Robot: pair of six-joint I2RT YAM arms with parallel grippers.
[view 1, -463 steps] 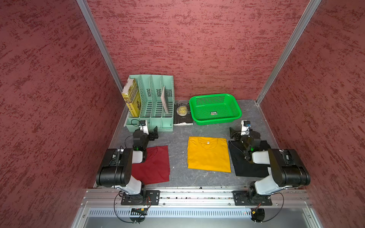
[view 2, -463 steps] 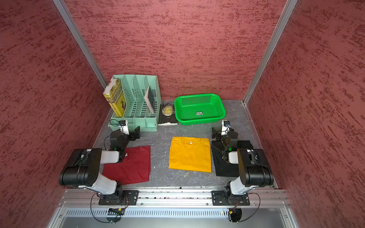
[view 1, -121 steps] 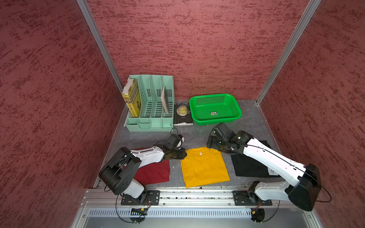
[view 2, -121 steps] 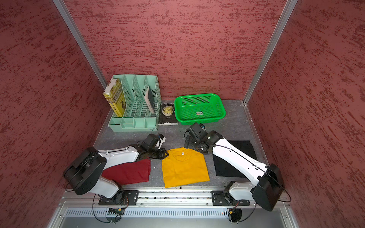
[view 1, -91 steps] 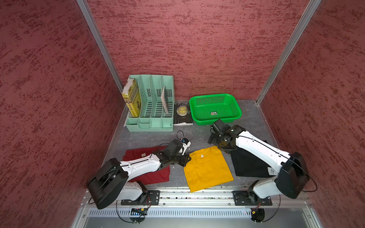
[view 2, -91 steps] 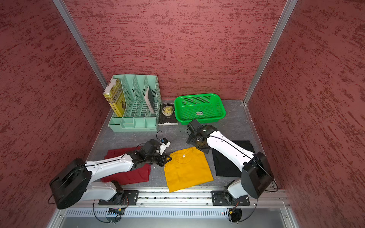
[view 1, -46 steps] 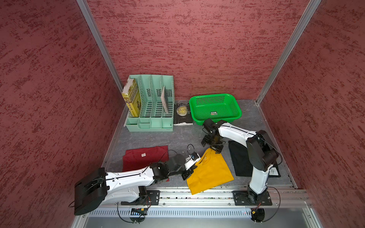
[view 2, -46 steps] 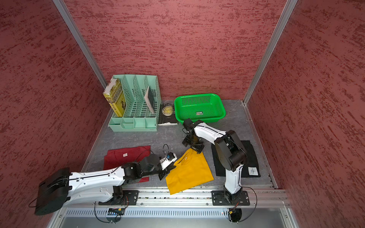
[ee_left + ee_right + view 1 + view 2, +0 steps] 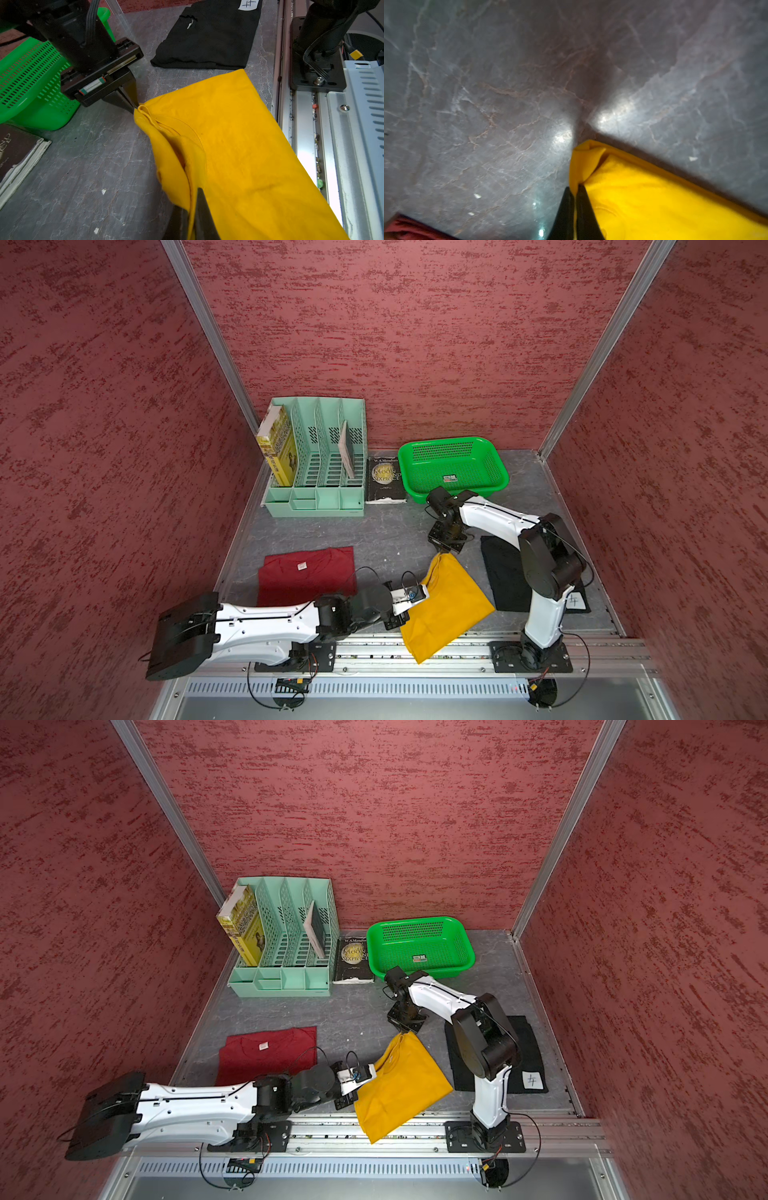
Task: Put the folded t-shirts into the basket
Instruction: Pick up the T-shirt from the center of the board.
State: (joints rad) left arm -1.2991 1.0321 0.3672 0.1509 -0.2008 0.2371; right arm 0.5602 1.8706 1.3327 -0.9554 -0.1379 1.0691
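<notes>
Right now both pairs of jaws are closed on cloth. The right gripper pinches the very tip of one corner of the mustard-yellow folded t-shirt, and the left gripper is clamped on a bunched edge beside the collar seam. Between the two holds the fabric gathers into a ridge. The rest slopes toward the front, its lowest corner lying over the aluminium front rail.

Further out, the black folded t-shirt lies flat beneath the right arm, and the dark red folded t-shirt lies flat on the grey marbled tabletop beside the left arm. The bright-green perforated plastic basket sits at the back, just beyond the right wrist, holding no shirt.

The weak spot looks to be the right-hand pinch. It has so little cloth that a pull from the other arm, or the weight of the hanging part, could slide the corner free. Lifting by two points on one side may also let the folded layers fall open. The trailing corner could drag or catch on the rail, and the right wrist is close enough to nudge the basket.
</notes>
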